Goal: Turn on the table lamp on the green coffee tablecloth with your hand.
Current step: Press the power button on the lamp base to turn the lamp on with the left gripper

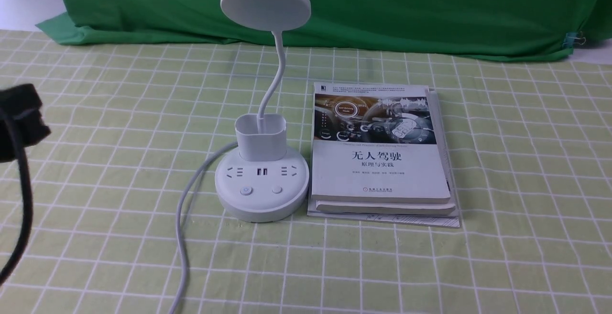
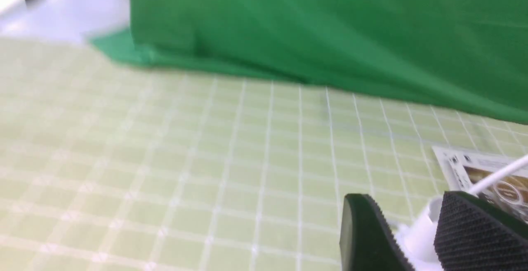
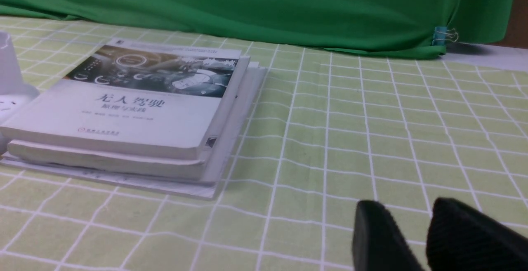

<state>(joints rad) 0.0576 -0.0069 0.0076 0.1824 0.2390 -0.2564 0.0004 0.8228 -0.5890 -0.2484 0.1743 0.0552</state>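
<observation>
Table lamp [image 1: 260,180] upright in the middle of the counter [image 3: 486,56] on the green coffee tablecloth [image 1: 526,161], neither tool touching it.
Its round base sits just beside a stack of books [image 1: 380,151] on the right-edge side (white cord trailing toward the near edge). The left tool [image 2: 404,199] hangs near the left edge, fingers slightly spread and empty; the right tool [image 3: 406,203], low by the near right corner, is likewise slightly spread.
</observation>
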